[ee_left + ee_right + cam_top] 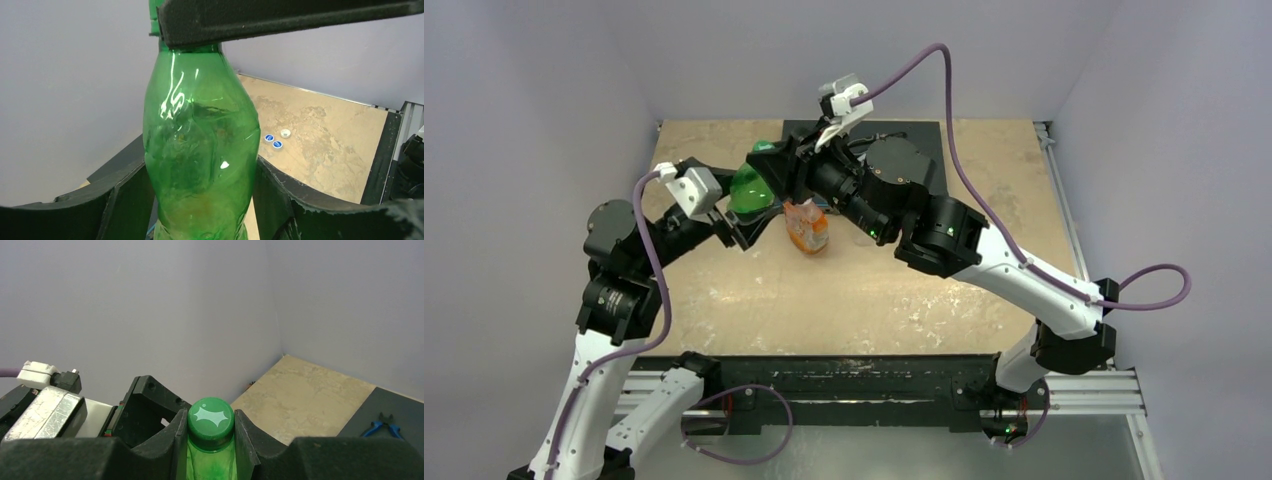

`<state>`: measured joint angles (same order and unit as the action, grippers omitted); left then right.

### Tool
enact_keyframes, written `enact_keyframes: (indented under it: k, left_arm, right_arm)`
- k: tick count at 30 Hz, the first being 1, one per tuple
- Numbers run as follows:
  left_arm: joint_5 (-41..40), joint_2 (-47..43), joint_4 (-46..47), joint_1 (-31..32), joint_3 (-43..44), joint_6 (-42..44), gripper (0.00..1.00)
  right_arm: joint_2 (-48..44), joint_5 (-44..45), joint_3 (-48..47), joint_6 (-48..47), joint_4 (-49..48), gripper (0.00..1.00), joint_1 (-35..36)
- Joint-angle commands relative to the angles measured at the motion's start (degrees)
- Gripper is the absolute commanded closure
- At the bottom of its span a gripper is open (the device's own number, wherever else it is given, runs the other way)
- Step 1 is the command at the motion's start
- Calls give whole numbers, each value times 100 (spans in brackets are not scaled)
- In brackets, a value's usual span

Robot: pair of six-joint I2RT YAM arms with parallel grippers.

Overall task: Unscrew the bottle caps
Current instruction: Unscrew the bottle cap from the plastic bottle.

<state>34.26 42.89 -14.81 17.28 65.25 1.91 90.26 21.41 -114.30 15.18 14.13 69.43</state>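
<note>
Low centre of the right wrist view, the right gripper is clamped tight on the green cap. The left gripper presses the green bottle at its waist (base cut off below, neck hidden behind the right gripper). Three loose caps lie tiny at mid-right.

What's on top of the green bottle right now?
On the green bottle sits its green cap, clamped between the jaws of the right gripper. The threads beneath are covered, so loosening cannot be judged.
</note>
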Motion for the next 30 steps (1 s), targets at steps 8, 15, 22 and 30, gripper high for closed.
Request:
enact_keyframes:
  k: [8,15,22,30]
  left_arm:
    - [-74,62,468,12,173,-496,78]
    - [-71,32,549,12,63,-726,81]
    - [-149,-5,589,12,55,-797,83]
    - [-35,-9,573,12,0,-821,84]
  right_arm:
    - [-79,-111,28,11,-126,90,35]
    - [-66,259,-225,50,-687,50,31]
    - [42,47,-351,126,-780,62,27]
    - [205,-106,-514,185,-620,59,27]
